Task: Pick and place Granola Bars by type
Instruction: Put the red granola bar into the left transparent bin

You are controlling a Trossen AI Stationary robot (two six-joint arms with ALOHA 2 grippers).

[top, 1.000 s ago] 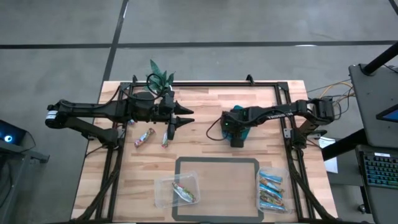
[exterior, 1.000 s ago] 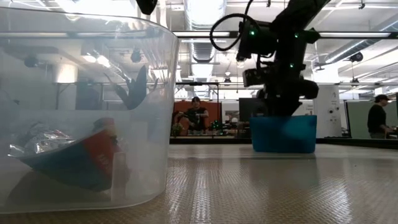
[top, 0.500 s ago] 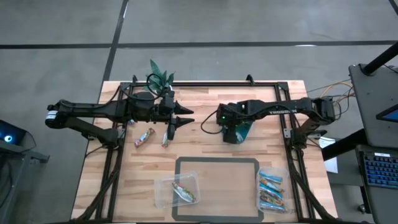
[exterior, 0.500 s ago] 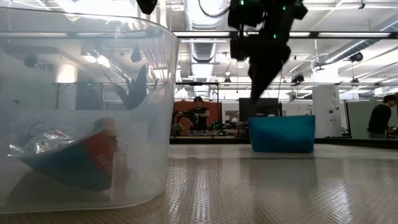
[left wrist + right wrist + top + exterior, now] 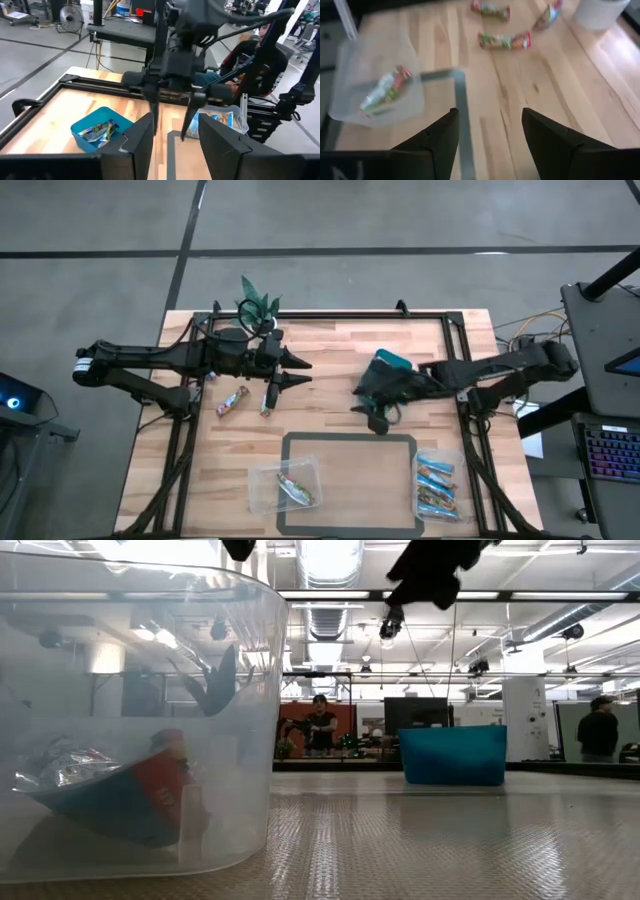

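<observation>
Left arm: reaches in from the left edge, held level over the far-left part of the counter point(image 5: 330, 355). Left gripper point(image 5: 290, 372) points right, its jaws parted with nothing between them, high above the two loose bars.

Right arm: reaches in from the right edge, raised and stretched toward the middle. Right gripper point(image 5: 378, 420) angles down toward the left, just past the far edge of the grey outlined rectangle point(image 5: 349, 482); its jaws stand apart and empty, with bare wood between them in the right wrist view.

Granola Bars, loose: two multicoloured bars point(image 5: 231, 401) lie on the wood well below the left gripper, one at a slant, one nearly upright point(image 5: 266, 402). The right wrist view shows three such bars point(image 5: 504, 40) on the wood.

Granola Bars, sorted: one multicoloured bar point(image 5: 296, 489) inside a clear tub point(image 5: 263, 490) at the near left of the rectangle; several blue bars point(image 5: 437, 485) in a second clear tub point(image 5: 420, 502) at the near right.

Teal bin point(image 5: 392, 362): on the counter right of centre, partly under the right arm; wrapped bars lie inside it in the left wrist view.

Surface: pale wooden planks, framed by black rails. A green plant point(image 5: 258, 302) stands at the far edge.

Room: grey floor; an open hall with ceiling lights and people point(image 5: 598, 729) standing far behind.
</observation>
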